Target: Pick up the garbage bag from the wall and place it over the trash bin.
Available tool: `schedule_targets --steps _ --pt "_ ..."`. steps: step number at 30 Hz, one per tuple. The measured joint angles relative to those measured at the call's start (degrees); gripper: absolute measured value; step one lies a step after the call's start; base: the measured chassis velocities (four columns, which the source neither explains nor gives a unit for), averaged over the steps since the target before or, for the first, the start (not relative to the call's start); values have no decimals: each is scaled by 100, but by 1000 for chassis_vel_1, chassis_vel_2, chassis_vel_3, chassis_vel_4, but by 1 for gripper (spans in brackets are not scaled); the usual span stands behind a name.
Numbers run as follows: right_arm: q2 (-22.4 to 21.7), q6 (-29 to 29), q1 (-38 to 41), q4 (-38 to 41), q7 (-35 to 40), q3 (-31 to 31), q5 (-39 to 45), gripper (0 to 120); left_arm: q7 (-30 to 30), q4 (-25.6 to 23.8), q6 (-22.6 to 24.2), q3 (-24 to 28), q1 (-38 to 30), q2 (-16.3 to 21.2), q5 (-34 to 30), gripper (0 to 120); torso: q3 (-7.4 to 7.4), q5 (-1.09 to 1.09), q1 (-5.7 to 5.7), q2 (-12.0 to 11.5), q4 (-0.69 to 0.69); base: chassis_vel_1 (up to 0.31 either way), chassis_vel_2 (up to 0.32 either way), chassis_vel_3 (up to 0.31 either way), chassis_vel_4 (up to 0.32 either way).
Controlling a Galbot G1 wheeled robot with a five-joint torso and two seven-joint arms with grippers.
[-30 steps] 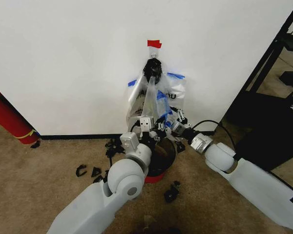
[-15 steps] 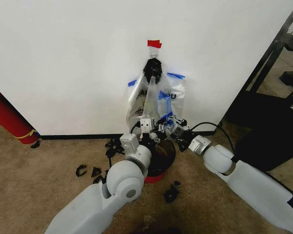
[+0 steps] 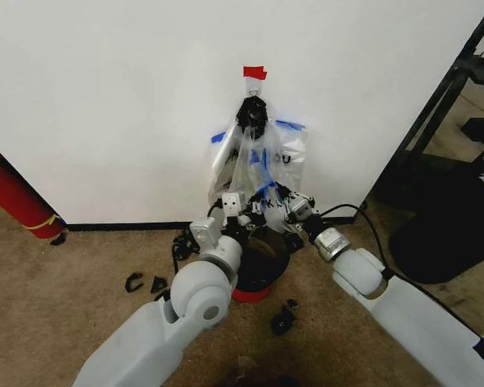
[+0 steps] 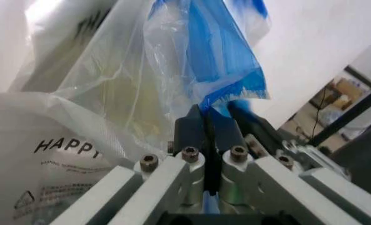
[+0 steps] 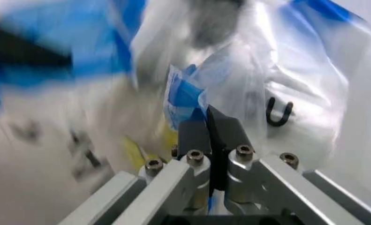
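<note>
Clear plastic garbage bag [image 3: 258, 165] frame centre on wall [image 3: 105, 97] | left gripper [image 4: 209, 123], right gripper [image 5: 211, 123] clamped shut on it | step: unhooking | next: lift off, carry over trash bin [image 3: 262, 262]

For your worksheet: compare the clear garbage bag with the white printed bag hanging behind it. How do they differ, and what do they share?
The garbage bag is see-through with blue patches and no lettering; the printed bag is milky white with black print reading "HAPPY". The left gripper and right gripper are both shut on the garbage bag; the printed bag hangs ungripped. Both are thin plastic hanging against the wall.
</note>
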Motion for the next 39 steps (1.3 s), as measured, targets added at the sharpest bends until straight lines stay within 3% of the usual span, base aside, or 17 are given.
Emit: schedule_targets --steps 2,7,13,26,34,39 --pt "188 -17 -265 287 140 204 668 0 -6 -123 -8 -119 90 -25 -58 0 0 1 0 0 0 0 0 0 0" --pt "428 55 -1006 813 132 764 1165 0 58 -551 -55 -464 574 116 -129 0 0 0 0 0 -1 0 0 0 0" --pt "456 268 -1898 1265 -79 1216 955 0 121 -1006 -60 -673 1247 338 -104 0 -1 0 0 0 0 0 0 0 0" --pt "721 1054 -3665 1650 -654 2023 279 0 259 -1522 -84 -965 2622 418 282 0 -1 0 -1 1 -1 0 0 0 0" --pt "824 1251 -4150 1882 -802 2281 197 0 469 -1842 -150 -1116 3146 429 667 0 0 0 0 1 0 0 0 0 0" --pt "841 1239 -3984 1951 -734 2139 152 0 603 -1876 -237 -1143 3164 425 837 0 0 0 0 1 0 0 0 0 0"
